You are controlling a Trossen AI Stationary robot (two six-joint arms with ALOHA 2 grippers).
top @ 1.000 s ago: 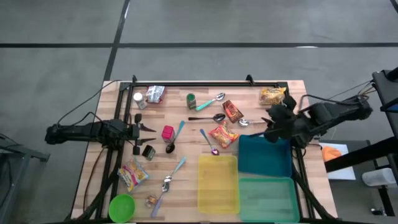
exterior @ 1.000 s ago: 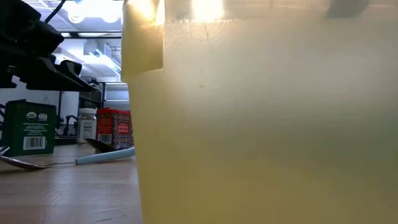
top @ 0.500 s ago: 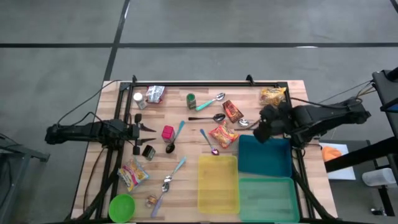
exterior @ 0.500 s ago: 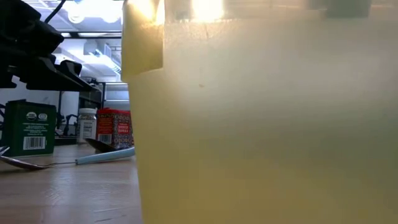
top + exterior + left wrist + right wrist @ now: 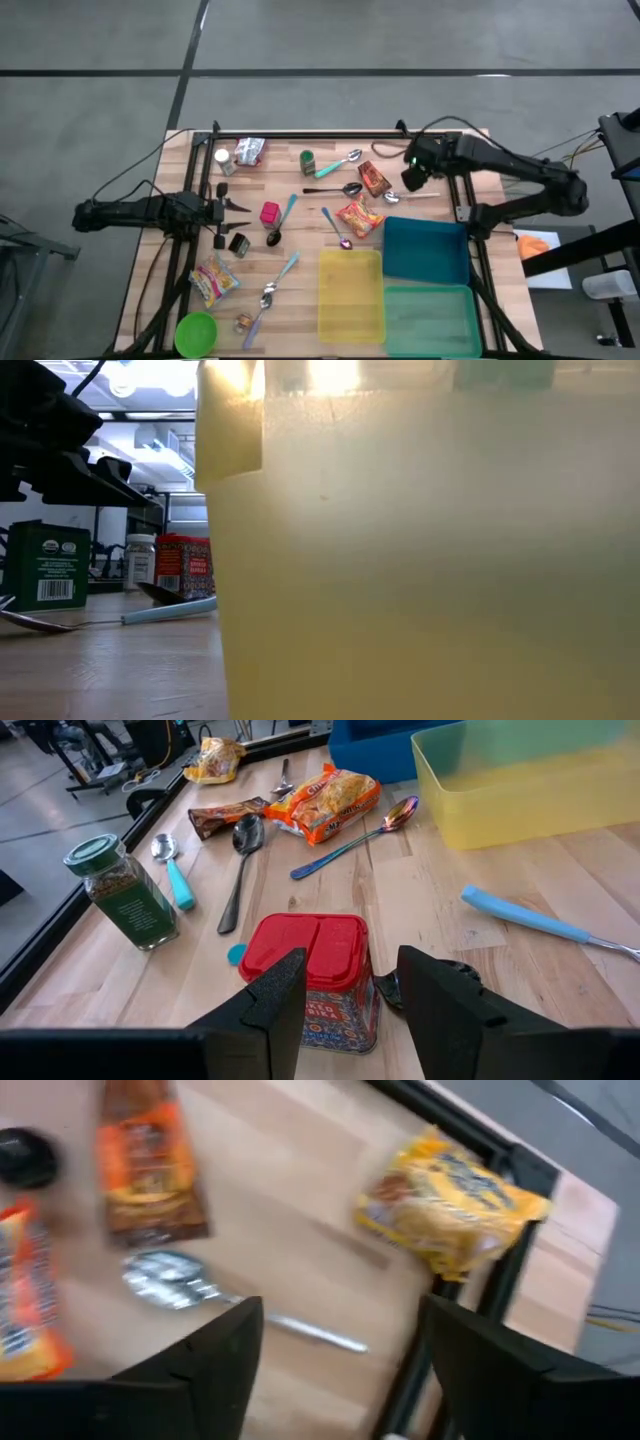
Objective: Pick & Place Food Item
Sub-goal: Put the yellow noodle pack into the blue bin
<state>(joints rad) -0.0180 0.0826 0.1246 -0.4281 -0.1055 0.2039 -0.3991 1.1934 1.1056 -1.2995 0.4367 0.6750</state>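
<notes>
Right gripper [image 5: 412, 176] is positioned over the far right part of the worktop [image 5: 300, 290], above a silver spoon [image 5: 170, 1275] and close to a brown-and-orange packet [image 5: 373, 178]. Its jaws stand parted with nothing between them, as the right wrist view shows. A yellow snack bag [image 5: 452, 1198] lies at the far right corner against the black frame rail [image 5: 470, 1140], just beyond the fingers [image 5: 215, 1355]. This bag appears to be the item now being approached, though the brown-and-orange packet is equally within reach; which is intended cannot be confirmed.

Left gripper [image 5: 345, 1010] waits at the left side, jaws partly open just short of a red-lidded box [image 5: 312, 970], gripping nothing visible.

Blue bin [image 5: 425, 250], yellow bin [image 5: 350, 295] and green bin [image 5: 435, 320] sit along the near right; which one is the destination is not shown.

Recommendations for the step in hand:
- Centre the jaws across the narrow width of the bag before descending; it is soft and crinkled and will likely deform.
- Approach from the worktop side, since the rail crowds the bag's far edge and may foul a finger.
- Keep clear of the spoon handle to avoid dragging it.
- Close on the bag's body, not a loose corner, so it does not slip on lift.
</notes>
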